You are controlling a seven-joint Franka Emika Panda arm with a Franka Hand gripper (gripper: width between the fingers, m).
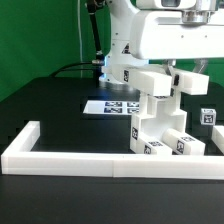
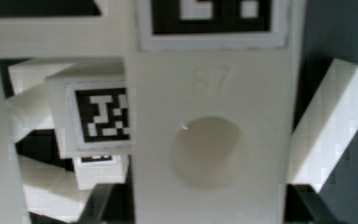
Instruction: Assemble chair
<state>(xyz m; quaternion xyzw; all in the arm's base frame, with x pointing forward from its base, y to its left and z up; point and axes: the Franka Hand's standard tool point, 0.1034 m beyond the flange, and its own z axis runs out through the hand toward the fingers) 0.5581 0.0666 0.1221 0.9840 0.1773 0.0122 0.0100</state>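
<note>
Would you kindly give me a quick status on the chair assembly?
Gripper shut on chair panel. Part-built chair upright by border wall. No obstruction seen.

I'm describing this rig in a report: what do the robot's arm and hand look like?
The arm is glossy white, built of chunky rounded segments, with darker parts near its top. The hand is a boxy white block that ends in two short dark fingers. A thin black cable runs down behind the arm. A dark logo on the arm can be made out.
</note>
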